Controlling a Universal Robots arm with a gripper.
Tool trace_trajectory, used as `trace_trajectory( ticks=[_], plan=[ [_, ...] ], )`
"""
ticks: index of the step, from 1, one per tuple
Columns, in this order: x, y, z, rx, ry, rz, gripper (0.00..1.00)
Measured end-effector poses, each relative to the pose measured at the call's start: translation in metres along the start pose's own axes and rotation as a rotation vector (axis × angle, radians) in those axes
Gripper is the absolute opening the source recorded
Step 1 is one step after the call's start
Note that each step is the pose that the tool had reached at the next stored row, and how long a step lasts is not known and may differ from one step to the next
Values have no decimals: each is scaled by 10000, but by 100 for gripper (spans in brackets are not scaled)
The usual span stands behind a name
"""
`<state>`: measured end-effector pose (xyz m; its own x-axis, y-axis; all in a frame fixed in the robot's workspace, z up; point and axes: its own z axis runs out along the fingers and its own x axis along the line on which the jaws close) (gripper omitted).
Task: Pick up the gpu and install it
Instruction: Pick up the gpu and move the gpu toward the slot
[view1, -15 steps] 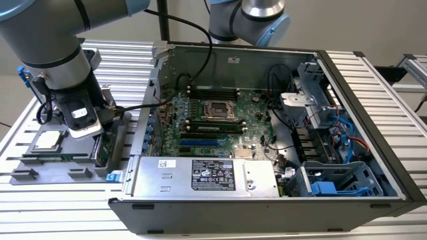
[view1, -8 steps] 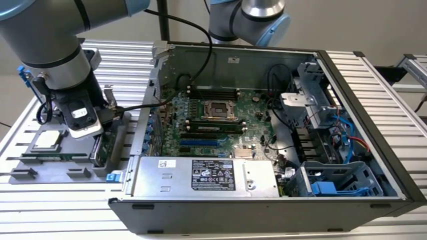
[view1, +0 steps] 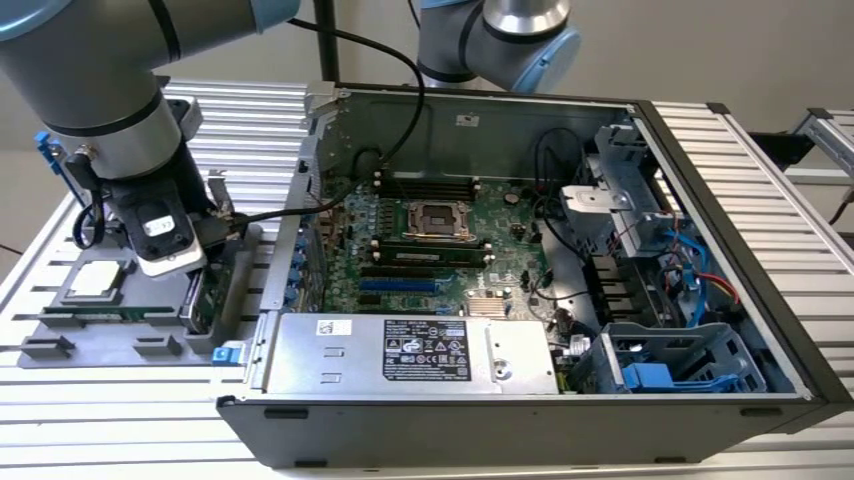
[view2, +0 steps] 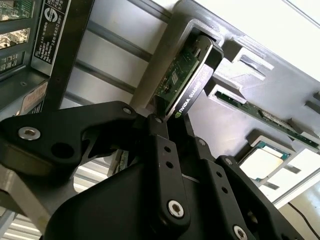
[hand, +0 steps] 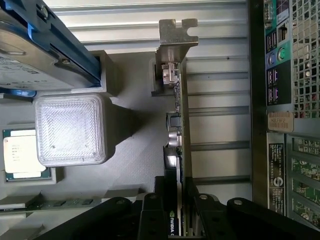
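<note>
The gpu (view1: 200, 297) stands on edge in a slot of the grey holder tray (view1: 80, 345), at the exterior view's left of the open computer case (view1: 534, 420). In the wrist views the gpu (hand: 178, 125) (view2: 186, 87) shows a green card, a black cooler and a silver end bracket. My gripper (view1: 200, 272) has come down over it. Its black fingers (hand: 152, 215) sit against both faces of the card, so the gripper (hand: 176, 220) (view2: 167, 125) is shut on the gpu. The card still rests in its slot.
The case holds a motherboard (view1: 427, 235), a silver power supply (view1: 400, 350) and drive cages (view1: 667, 360). The tray also carries a processor chip (view1: 96, 280), a memory stick (view2: 270, 117), a blue-framed hard drive (hand: 40, 45) and a pale ribbed block (hand: 72, 130). A second arm (view1: 507, 40) stands behind the case.
</note>
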<state>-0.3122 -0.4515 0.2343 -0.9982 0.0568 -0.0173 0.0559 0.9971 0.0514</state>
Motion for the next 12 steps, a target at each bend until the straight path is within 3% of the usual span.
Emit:
trace_trajectory(
  ticks=[12],
  plan=[
    [0, 0, 0, -3, -3, 0, 0]
  ],
)
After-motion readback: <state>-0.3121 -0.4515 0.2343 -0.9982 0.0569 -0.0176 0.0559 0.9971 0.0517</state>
